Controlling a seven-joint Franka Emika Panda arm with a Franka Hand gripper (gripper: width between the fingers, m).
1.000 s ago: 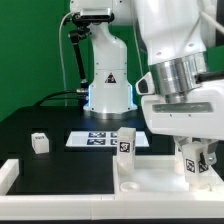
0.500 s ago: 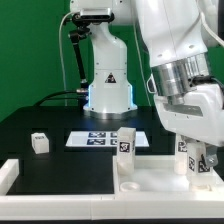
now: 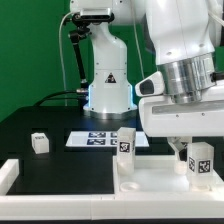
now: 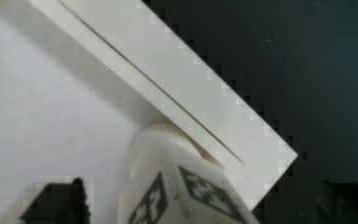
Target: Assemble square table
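Four legs show up in the exterior view, so I'll place everything off the square panel (image 3: 156,176), which lies flat on the black counter (image 3: 60,168) with its rimmed, recessed side up.

- Leg one (image 3: 201,164) stands upright on the panel at the corner toward the exterior view's right, directly under the gripper (image 3: 195,152). Its marker tag faces the camera.
- Leg two (image 3: 126,141) stands upright at the panel's far corner toward the exterior view's left, tag also facing us.
- Leg three (image 3: 40,142) sits on the counter by itself, well apart from the panel, off toward the exterior view's left.
- Leg four stands on the panel just behind leg one, partly hidden.

The marker board (image 3: 97,139) lies flat just behind the panel, next to leg two.

The wrist view is pretty blurry. You can make out the panel's raised rim (image 4: 167,85) running diagonally, the tagged leg (image 4: 179,188) against it, and two dark fingers (image 4: 60,200), one on each side of that leg. There seems to be a bit of a gap on each side, and the gripper isn't pinching the leg, just sitting spread around it.
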